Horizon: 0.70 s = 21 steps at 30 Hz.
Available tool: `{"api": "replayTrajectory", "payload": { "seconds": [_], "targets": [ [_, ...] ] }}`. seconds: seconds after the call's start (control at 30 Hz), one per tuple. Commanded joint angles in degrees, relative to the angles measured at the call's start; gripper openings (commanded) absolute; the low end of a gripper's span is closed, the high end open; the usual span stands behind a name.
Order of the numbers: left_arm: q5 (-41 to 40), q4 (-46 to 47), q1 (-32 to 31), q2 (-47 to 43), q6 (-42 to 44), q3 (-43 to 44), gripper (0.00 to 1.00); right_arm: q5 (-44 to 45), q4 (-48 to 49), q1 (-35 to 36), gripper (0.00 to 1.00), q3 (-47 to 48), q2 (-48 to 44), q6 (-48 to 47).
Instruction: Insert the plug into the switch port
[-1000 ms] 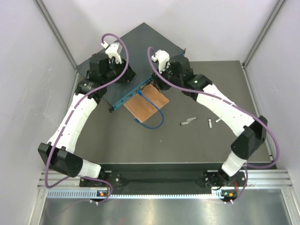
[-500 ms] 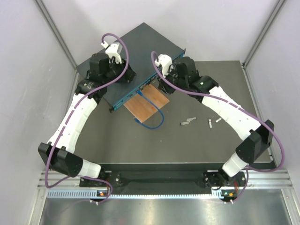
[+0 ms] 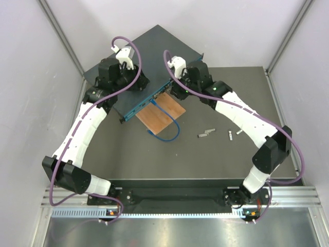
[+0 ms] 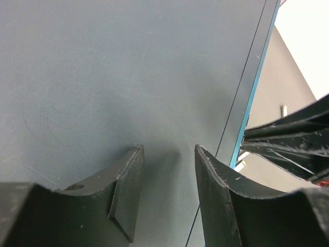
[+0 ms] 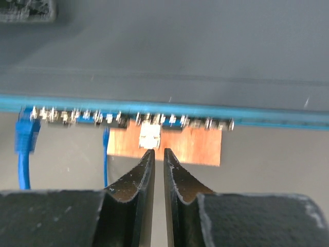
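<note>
The big flat dark teal-blue metal switch box sits at the far left of the dark grey desk, turned at an angle. Its narrow front face has a bright blue edge with a row of small metal-rimmed ports facing the arms.

The left hand is over the box's plain, lightly scratched top, fingers spread apart with nothing between them.

The right hand points straight at the port row, fingers pinched almost together with just a sliver of gap and nothing visibly in it. Right past its tips a small pale plug sits at the ports, though the shot's too blurry to tell how deep.

A thin orange-brown wooden board lies partly under that face, a blue cable loops across it, and a blue connector sits at the row's left end.
</note>
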Motion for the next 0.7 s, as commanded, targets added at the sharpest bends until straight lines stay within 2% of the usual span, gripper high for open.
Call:
{"api": "replayTrajectory", "payload": {
  "seconds": [0.0,0.27,0.67],
  "targets": [
    [0.05,-0.61,0.33,1.03,-0.22,0.50,0.50,0.99,5.28,-0.45,0.12,4.01,0.80,2.53],
    [-0.04,-0.70,0.42,0.86,-0.22,-0.03,0.50,1.44,8.28,-0.45,0.12,4.54,1.77,4.99],
    [0.23,-0.61,0.42,1.12,-0.75,-0.64,0.50,1.70,13.02,-0.27,0.12,3.93,3.44,15.17]
  ]
}}
